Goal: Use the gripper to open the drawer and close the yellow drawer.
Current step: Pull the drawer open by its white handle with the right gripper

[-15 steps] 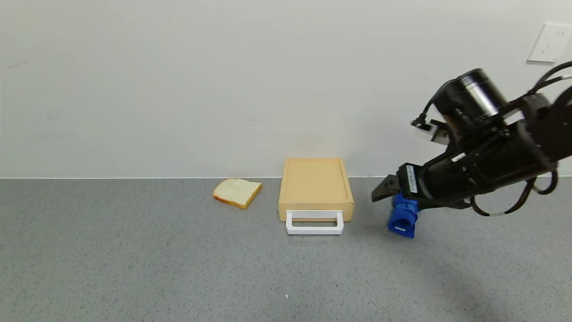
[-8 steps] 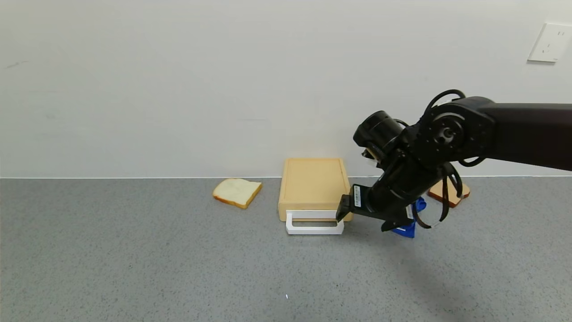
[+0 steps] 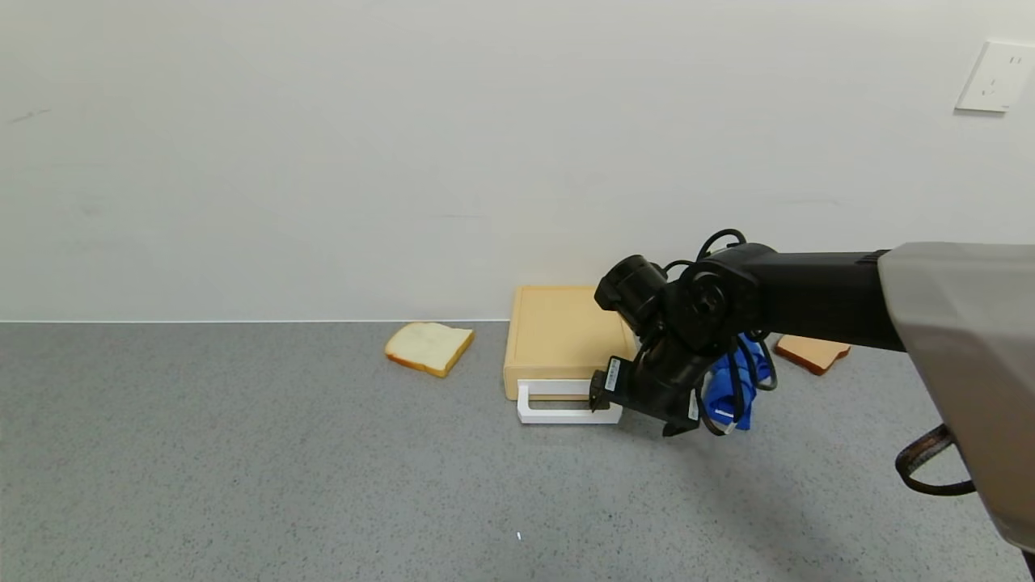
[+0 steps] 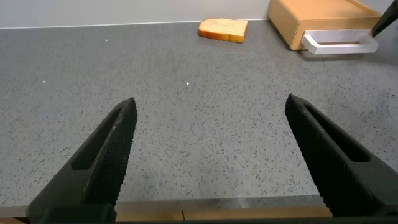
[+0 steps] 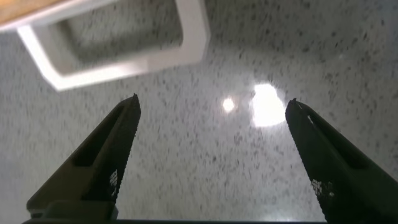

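The pale yellow drawer (image 3: 566, 331) stands against the wall and looks shut, its white loop handle (image 3: 566, 414) facing me. It also shows in the left wrist view (image 4: 323, 18). My right gripper (image 3: 636, 414) is open and empty, low over the table at the right end of the handle. In the right wrist view the gripper (image 5: 211, 106) hangs over bare table, with the handle (image 5: 186, 37) just beyond its fingertips and not between them. My left gripper (image 4: 211, 106) is open and empty, parked far from the drawer over the table's front edge.
A bread slice (image 3: 428, 346) lies left of the drawer. A second slice (image 3: 813, 352) lies at the right behind the arm. A blue object (image 3: 728, 396) sits just right of my right gripper. The grey table (image 3: 242, 469) spreads in front.
My right arm has swung down and to the left, from above the blue object to the right end of the drawer handle. The drawer has not moved.
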`<state>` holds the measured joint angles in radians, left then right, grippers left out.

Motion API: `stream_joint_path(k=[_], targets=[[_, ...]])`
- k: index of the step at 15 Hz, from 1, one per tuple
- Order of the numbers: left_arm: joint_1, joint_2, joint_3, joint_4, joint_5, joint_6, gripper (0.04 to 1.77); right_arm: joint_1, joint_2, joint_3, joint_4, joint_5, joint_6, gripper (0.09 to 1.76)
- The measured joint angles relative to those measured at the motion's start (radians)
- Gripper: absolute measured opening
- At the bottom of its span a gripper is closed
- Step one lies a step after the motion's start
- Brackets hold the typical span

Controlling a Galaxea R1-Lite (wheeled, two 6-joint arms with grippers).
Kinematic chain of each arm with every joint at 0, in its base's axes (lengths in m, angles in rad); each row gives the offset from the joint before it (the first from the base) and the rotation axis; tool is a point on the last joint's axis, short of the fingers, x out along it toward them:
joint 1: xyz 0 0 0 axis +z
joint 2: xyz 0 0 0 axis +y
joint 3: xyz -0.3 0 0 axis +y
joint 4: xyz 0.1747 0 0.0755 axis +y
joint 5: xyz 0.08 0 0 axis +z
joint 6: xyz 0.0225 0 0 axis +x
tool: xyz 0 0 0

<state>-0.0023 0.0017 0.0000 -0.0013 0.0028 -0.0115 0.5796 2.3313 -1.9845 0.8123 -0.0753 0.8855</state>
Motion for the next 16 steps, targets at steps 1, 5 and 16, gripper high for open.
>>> stream_joint_path(k=[1,5,16], targets=[[0.000,0.000,0.000,0.000,0.000,0.000,1.72,-0.005,0.012,0.000,-0.024,-0.004,0.010,1.71],[0.000,0.000,0.000,0.000,0.000,0.000,1.72,-0.019,0.037,0.001,-0.070,-0.018,0.013,1.71],[0.000,0.000,0.000,0.000,0.000,0.000,1.72,-0.042,0.083,0.001,-0.145,-0.042,0.012,1.71]])
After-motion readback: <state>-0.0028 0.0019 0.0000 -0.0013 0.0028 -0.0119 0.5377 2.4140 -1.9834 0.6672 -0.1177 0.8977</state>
